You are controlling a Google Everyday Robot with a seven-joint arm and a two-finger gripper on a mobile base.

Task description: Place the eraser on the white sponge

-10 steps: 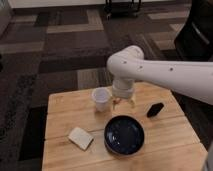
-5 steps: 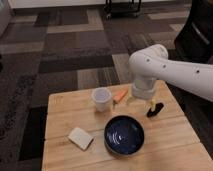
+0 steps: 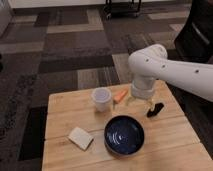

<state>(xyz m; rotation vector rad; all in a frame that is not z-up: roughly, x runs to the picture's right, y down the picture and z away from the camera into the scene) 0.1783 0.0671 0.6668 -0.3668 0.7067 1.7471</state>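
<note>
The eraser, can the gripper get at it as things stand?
Probably yes: the open gripper hangs high above the table near the eraser, which lies uncovered with nothing between them.

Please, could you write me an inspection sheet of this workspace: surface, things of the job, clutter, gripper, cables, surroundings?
Surface: wooden table of light planks.
Job's things: the eraser lies on the far right part of the table as pictured. The white sponge lies flat at the near left with nothing on it. The two are well apart.
Clutter: white cup upright; orange piece beside it; dark blue bowl at the near middle.
Grippers: the gripper is open and points down over the table between the orange piece and the eraser, holding nothing.
Cables: nothing seen.
Surroundings: patchwork carpet; dark furniture at the far edge.
</note>
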